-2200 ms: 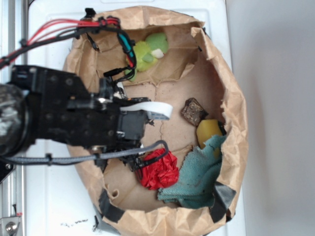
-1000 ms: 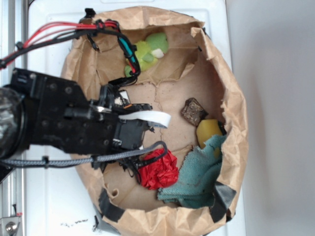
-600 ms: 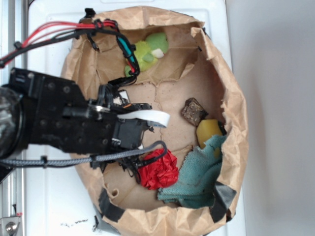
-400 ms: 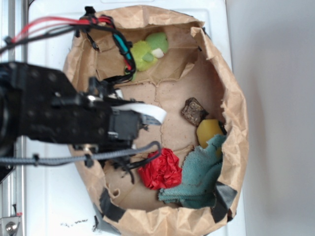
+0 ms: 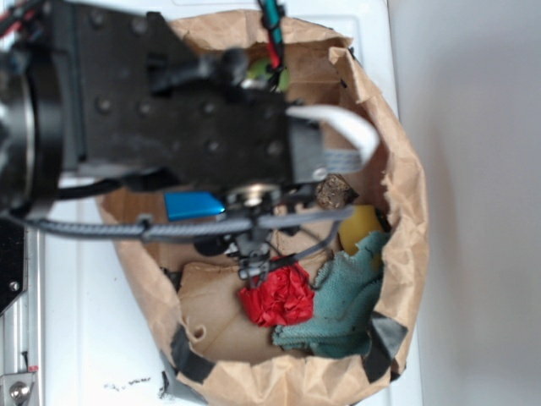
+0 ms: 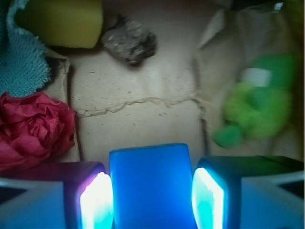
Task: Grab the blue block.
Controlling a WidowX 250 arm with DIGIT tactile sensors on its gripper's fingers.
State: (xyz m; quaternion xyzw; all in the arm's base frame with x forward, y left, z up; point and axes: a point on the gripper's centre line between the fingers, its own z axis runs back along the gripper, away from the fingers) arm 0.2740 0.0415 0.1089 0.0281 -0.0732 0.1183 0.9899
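In the wrist view, the gripper sat nearest the lens, its two fingers pressed against the left and right sides of the blue block, clamped on it. The block filled the gap between the pads, its smooth top face plain and brightly lit, and it appeared raised clear of the brown paper floor beyond it. Left of the fingers lay the red cloth ball, crumpled, with the teal towel just behind it. Further back rested a yellow object and, beside it, a dark rough lump. A green plush toy lay to the right against the paper wall.

In the exterior view, the black arm body covered much of the paper-lined basket. The blue block showed as a small bright patch under the arm, at the basket's left side. The red cloth ball and teal towel lay touching in the lower part of the basket. The yellow object sat just above the towel, and the dark lump was partly hidden beside it.
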